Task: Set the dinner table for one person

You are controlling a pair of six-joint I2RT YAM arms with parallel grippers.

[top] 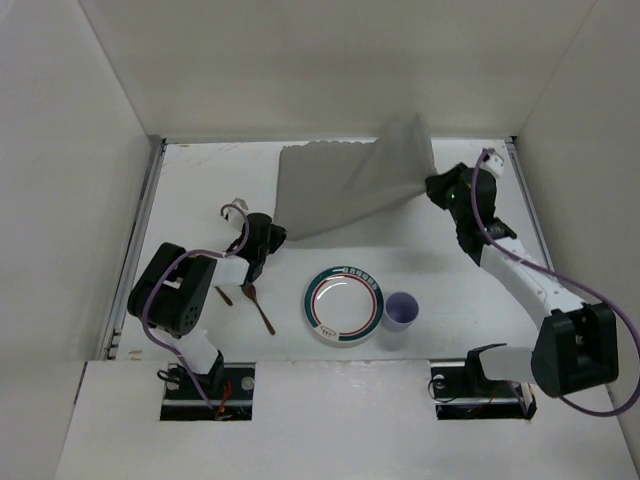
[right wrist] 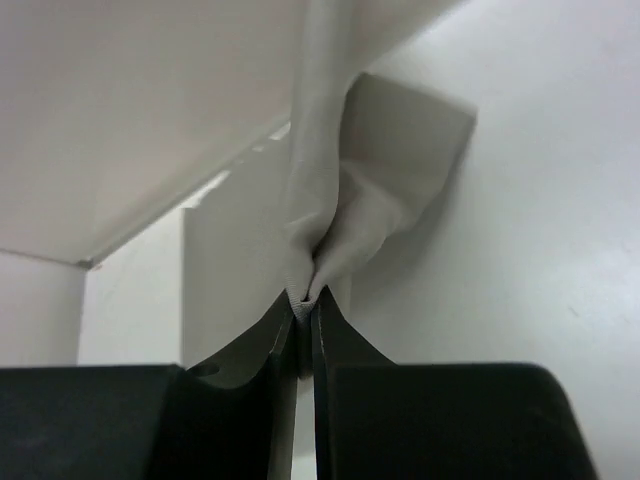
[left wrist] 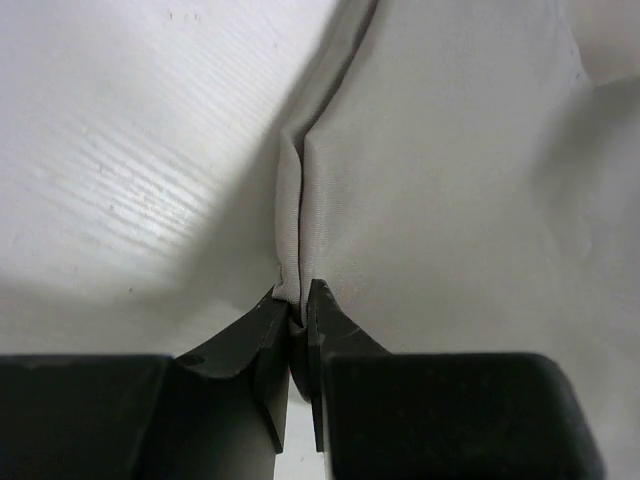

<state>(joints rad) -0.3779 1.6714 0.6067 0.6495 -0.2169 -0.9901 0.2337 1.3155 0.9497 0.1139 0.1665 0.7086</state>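
Pinching two corners of the grey placemat (top: pixel 340 190) with the left gripper (top: pixel 272 238) and right gripper (top: pixel 437 188), both closed tight on cloth, presumably for stretching it flat. Holding it partly raised over the far middle of the dinner table (top: pixel 200 200), behind the plate (top: pixel 344 305) and cup (top: pixel 402 311).

The placemat (top: pixel 340 195) is soft, matt grey cloth, creased; the dinner table (top: pixel 200 190) is smooth white with a faint sheen.

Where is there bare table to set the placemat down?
Bare: the far-left corner of the dinner table, beside the placemat, and the band between the placemat and the plate. Crowded: the near edge, where cutlery, plate and cup line up.
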